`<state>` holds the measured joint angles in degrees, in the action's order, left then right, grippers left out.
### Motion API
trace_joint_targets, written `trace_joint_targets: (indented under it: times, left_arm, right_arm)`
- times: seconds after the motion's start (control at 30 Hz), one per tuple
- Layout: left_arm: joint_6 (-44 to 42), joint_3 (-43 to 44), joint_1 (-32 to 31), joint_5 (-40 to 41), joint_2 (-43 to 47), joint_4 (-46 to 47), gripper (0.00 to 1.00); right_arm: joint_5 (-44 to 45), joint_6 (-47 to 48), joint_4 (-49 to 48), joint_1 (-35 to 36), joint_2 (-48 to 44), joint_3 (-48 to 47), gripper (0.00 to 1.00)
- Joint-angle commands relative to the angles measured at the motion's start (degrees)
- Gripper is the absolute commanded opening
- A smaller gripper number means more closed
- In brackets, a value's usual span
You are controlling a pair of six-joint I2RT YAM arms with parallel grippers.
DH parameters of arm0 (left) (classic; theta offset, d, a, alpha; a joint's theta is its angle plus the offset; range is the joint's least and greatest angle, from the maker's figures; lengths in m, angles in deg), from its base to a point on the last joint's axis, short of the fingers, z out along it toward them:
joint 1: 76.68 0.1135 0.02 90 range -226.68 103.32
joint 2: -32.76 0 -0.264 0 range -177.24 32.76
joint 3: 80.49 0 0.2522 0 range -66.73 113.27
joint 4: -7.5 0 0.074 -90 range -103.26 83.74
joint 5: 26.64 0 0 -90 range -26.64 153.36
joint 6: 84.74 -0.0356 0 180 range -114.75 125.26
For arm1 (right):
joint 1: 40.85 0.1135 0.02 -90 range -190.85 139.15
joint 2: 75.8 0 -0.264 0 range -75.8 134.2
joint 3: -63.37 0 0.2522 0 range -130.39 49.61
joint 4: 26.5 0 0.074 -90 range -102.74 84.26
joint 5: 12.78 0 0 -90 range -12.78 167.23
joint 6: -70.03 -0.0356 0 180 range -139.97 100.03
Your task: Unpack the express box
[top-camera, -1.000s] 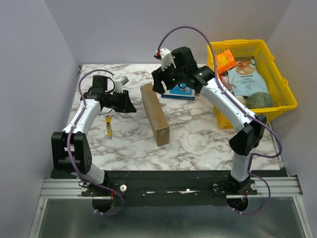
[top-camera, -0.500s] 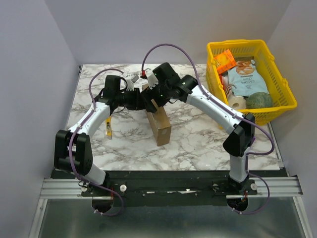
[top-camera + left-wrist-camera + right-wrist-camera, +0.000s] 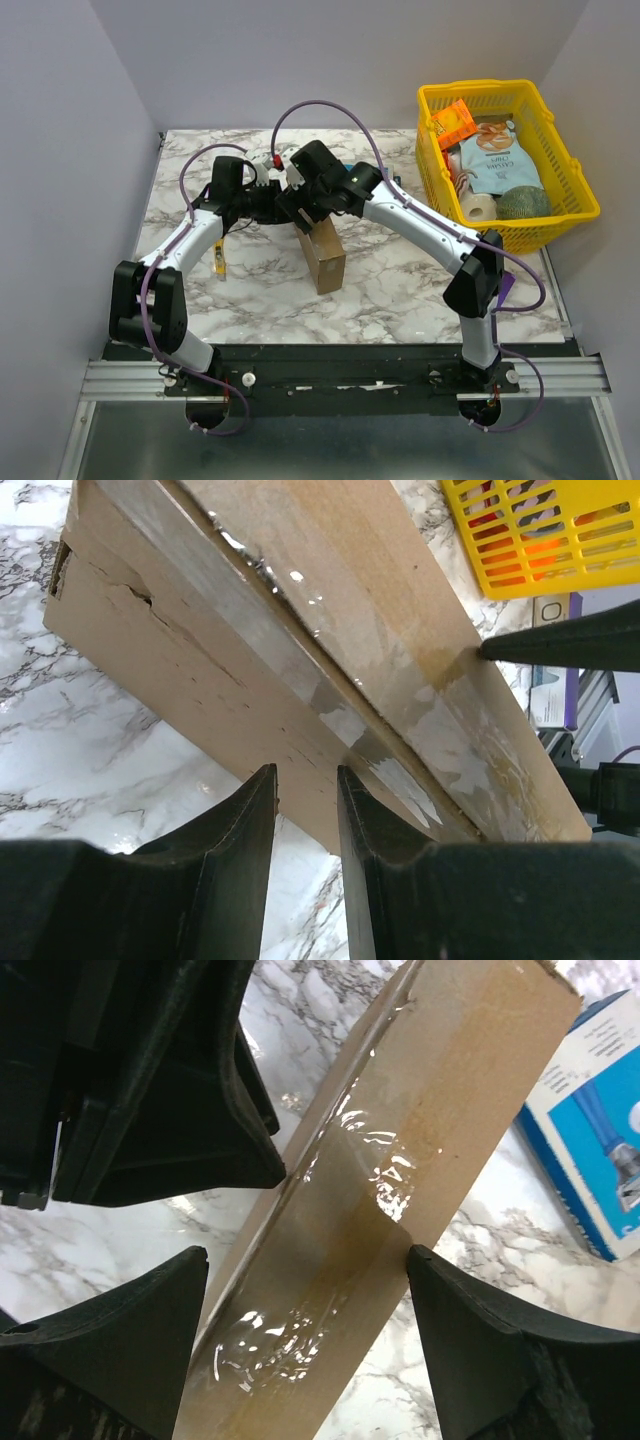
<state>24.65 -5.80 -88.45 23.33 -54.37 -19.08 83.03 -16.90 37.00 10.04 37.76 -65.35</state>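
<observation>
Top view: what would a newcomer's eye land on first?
Both arms meet over the express box, standing on its long edge at centre. The right gripper straddles its taped top edge, jaws wide; the left gripper sits close at its side. The bright yellow basket of goods fills the far right corner.

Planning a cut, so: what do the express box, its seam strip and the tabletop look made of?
The express box: matte brown cardboard, creased and cracked. The seam strip: clear glossy plastic tape, wrinkled, with glints. The tabletop: glossy white with grey veins, marble-look; stone or laminate, cannot tell.
</observation>
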Motion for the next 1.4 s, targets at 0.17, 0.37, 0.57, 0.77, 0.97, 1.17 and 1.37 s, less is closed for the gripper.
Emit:
trace_joint_targets:
  times: [0.17, 0.37, 0.57, 0.77, 0.97, 1.17, 1.37]
  left_arm:
    - [1.3, -1.1, -0.4, 0.8, -1.2, 2.9, 0.39]
    - [1.5, -1.1, -0.4, 0.4, -1.6, 3.3, 0.38]
    - [1.5, -1.2, -0.4, 0.3, -2.2, 3.4, 0.38]
    - [1.6, -1.3, -0.4, 0.2, -2.6, 3.4, 0.38]
    - [0.9, -1.7, -0.4, 0.5, -3.0, 3.1, 0.38]
    - [0.8, -2.2, -0.4, 0.7, -3.2, 3.1, 0.38]
    - [1.1, -2.7, -0.4, 0.7, -3.2, 3.2, 0.38]
  right_arm:
    - [6.5, 2.3, -1.3, 0.6, 0.0, 0.7, 0.88]
    - [3.3, 1.3, -0.4, 0.6, 0.4, 1.3, 0.86]
    - [-1.2, 0.4, 1.1, 0.3, 1.1, 0.1, 0.83]
    - [-7.3, 0.8, 1.4, -0.7, 1.1, -0.4, 0.72]
    - [-8.9, 0.6, 1.9, -1.8, 0.4, -0.9, 0.67]
    - [-8.4, 5.6, 1.2, -2.0, -0.1, -0.7, 0.46]
    - [-2.2, 10.3, 7.6, 0.1, 4.3, -8.8, 0.41]
